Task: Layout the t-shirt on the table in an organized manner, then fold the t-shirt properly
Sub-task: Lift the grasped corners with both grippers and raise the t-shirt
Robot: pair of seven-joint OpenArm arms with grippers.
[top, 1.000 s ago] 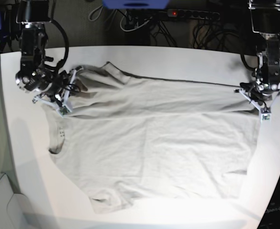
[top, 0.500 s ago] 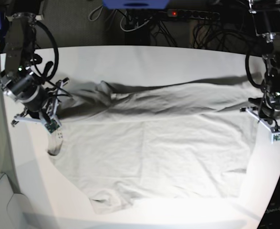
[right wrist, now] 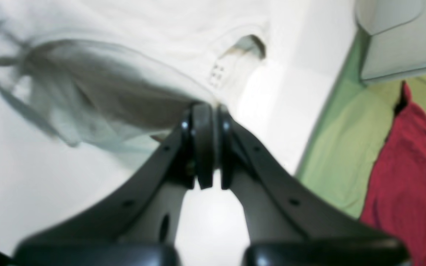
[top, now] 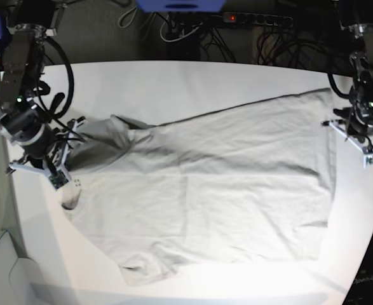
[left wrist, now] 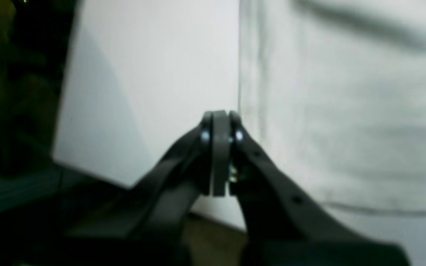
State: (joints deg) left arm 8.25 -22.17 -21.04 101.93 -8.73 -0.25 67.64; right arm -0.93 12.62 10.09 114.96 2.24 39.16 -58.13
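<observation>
A: Left hand state?
B: Jaws pressed together, nothing between them; t-shirt hem lies just beside it on the desk.
A: Right hand?
B: Clamped on the shirt's shoulder edge, cloth bunched and lifted behind its tips. Rest of the shirt lies spread between both hands.

T-shirt spread across table, light grey-beige, far edge running diagonally from lower left to upper right. Bunched, shadowed folds at left end beside right gripper. Small sleeve lump at near left edge. Left gripper just beside hem corner at right end, over table edge. Dark cables and power strip beyond table.
</observation>
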